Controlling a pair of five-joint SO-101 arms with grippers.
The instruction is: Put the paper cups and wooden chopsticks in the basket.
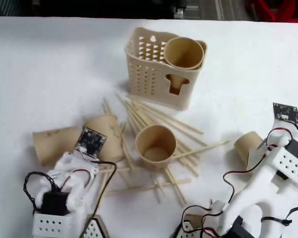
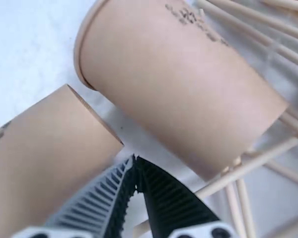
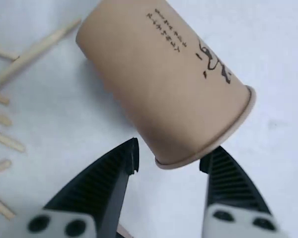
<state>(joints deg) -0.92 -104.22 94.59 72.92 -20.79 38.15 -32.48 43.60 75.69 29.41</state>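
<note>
Left wrist view: the left gripper (image 2: 136, 171) has its jaws closed together on nothing, with the tips in the gap between two paper cups that lie on their sides. The outer lying cup (image 2: 39, 163) is the one farther left of the basket. The inner lying cup (image 2: 184, 94) is closer to the basket and rests partly on the wooden chopsticks (image 2: 248, 166). In the right wrist view, the right gripper (image 3: 171, 161) is spread open, one jaw on each side of the rim of the right lying cup (image 3: 164, 84). Whether either jaw touches that rim cannot be determined. This cup lies on its side on the white table (image 1: 49, 64), in front of the basket and to its right, just beyond the end of one stray chopstick. Closer to the basket, directly in front of it, the upright cup (image 1: 155, 144) stands mouth-up on top of the chopstick pile. The chopsticks fan out loosely from the foot of the basket's front wall toward both arms, crossing one another. The basket (image 1: 144, 74) stands upright at the far side of the pile, a perforated cream container with a cut-out handle in its front wall. The stored cup (image 1: 184, 52) sits mouth-up inside the basket, at its right end.
</note>
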